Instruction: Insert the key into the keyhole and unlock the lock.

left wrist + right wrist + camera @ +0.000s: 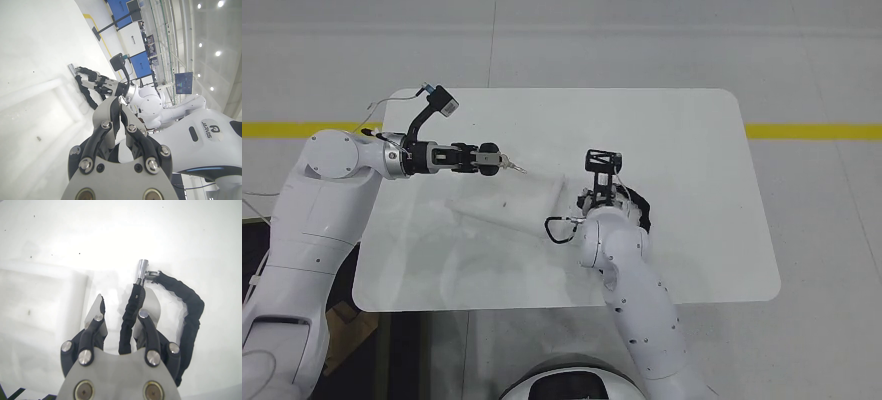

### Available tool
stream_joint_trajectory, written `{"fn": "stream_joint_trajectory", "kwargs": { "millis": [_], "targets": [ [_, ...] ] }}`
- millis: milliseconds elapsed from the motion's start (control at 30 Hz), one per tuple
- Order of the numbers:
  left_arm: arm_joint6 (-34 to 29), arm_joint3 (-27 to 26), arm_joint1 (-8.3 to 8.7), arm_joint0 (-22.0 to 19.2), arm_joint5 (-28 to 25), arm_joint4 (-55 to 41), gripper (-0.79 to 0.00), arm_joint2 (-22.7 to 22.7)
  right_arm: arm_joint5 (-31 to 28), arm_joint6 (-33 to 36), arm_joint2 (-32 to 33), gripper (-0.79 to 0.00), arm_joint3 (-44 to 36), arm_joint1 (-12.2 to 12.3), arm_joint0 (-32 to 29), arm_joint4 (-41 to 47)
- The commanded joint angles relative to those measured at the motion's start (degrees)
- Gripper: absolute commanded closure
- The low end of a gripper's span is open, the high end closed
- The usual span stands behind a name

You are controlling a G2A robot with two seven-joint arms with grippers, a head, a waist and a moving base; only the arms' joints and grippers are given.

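My left gripper hovers over the left half of the table, shut on a small silver key whose tip points toward the centre. In the left wrist view its fingers press together and hide most of the key. The lock is a chrome cylinder on a black sleeved cable, lying on the table near the middle. My right gripper is open, straddling one end of the cable just behind the cylinder; the cable rests against one finger. From the left wrist view the cylinder and the right gripper show farther off.
A faint, pale rectangular outline sits on the white table between the two grippers, also seen as pale ridges beside the lock. A yellow floor line runs behind the table. The table's right half has free room.
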Motion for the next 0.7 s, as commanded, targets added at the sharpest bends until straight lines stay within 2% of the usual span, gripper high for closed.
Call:
{"fn": "stream_joint_trajectory", "kwargs": {
  "millis": [0,300,533,600,633,667],
  "targets": [
    [0.0,0.0,0.0,0.0,0.0,0.0,0.0,0.0,0.9,0.4,-0.2,-0.366,1.6,-0.3,0.7,-2.3],
    [0.0,0.0,0.0,0.0,0.0,0.0,0.0,0.0,1.5,1.9,-0.4,-0.342,7.4,-1.5,2.7,-7.3],
    [0.0,0.0,0.0,0.0,0.0,0.0,0.0,0.0,2.6,1.3,-1.1,-0.354,11.1,-1.9,3.7,-10.3],
    [0.0,0.0,0.0,0.0,0.0,0.0,0.0,0.0,3.1,1.2,-1.0,-0.277,12.1,-2.0,4.1,-10.8],
    [0.0,0.0,0.0,0.0,0.0,0.0,0.0,0.0,3.4,1.1,-1.0,-0.185,12.7,-2.0,4.3,-11.3],
    [0.0,0.0,0.0,0.0,0.0,0.0,0.0,0.0,3.6,1.0,-1.1,0.0,13.1,-2.1,4.5,-11.4]
  ]
}}
